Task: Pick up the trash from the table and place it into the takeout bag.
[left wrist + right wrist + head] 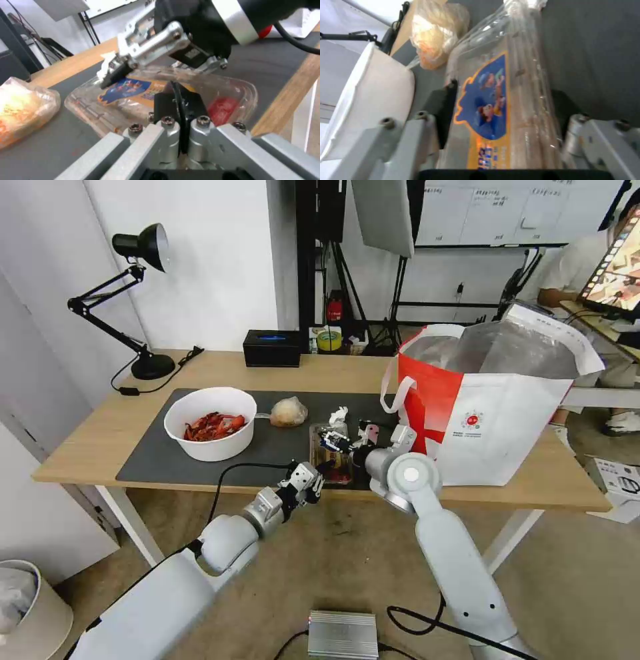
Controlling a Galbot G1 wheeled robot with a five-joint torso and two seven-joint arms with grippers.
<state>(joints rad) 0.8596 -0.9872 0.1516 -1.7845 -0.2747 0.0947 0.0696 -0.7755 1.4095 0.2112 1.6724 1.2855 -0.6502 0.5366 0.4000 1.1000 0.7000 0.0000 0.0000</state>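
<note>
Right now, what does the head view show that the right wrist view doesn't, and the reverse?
Head view alone: the takeout bag standing on the table, the crumpled tissue, and the left gripper at the mat's near edge. Right wrist view alone: the blue cartoon label close up, between the right gripper's fingers. Both: the clear tray, white bowl and small bag.
</note>
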